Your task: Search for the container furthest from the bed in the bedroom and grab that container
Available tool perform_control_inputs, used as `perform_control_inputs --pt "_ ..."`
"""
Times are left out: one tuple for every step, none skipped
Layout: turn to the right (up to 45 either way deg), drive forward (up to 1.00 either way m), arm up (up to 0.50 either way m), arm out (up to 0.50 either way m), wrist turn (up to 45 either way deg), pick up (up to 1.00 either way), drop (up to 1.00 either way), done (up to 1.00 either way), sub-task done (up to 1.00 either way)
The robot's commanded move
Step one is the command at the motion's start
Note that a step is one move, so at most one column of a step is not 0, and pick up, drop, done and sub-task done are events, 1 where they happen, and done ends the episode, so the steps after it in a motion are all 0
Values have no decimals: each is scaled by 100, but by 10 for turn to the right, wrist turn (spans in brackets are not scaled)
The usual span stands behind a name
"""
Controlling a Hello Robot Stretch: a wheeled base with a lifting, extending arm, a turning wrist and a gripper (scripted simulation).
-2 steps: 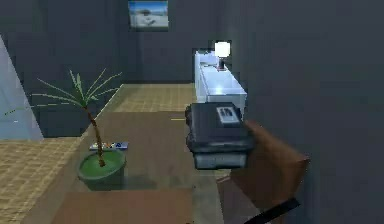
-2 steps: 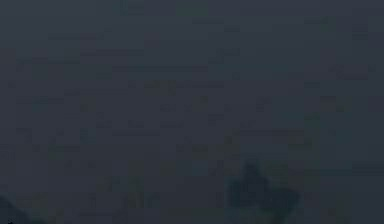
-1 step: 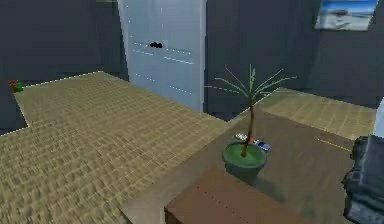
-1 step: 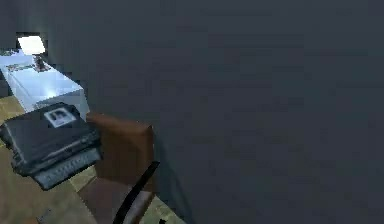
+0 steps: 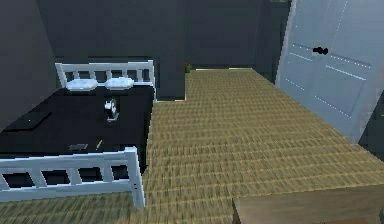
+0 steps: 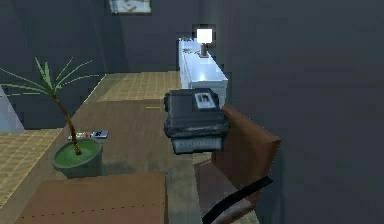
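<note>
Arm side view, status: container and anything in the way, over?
Dark grey boxy thing is my own arm, not the container. Brown chair close at its right. Potted plant left of it.

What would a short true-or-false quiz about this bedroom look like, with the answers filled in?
1. The bed has a white frame and a dark cover. True.
2. The double doors on the forward view's right are black. False: they are white.
3. A potted plant stands on the arm side view's left. True.
4. The chair on the arm side view's right is blue. False: it is brown.
5. Two pale pillows lie at the head of the bed. True.
</note>
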Motion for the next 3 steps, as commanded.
perform_control_inputs --pt "0 0 50 0 0 0 0 0 0" --pt "0 0 38 0 0 0 0 0 0" --pt "0 0 0 44 0 0 0 0 0"
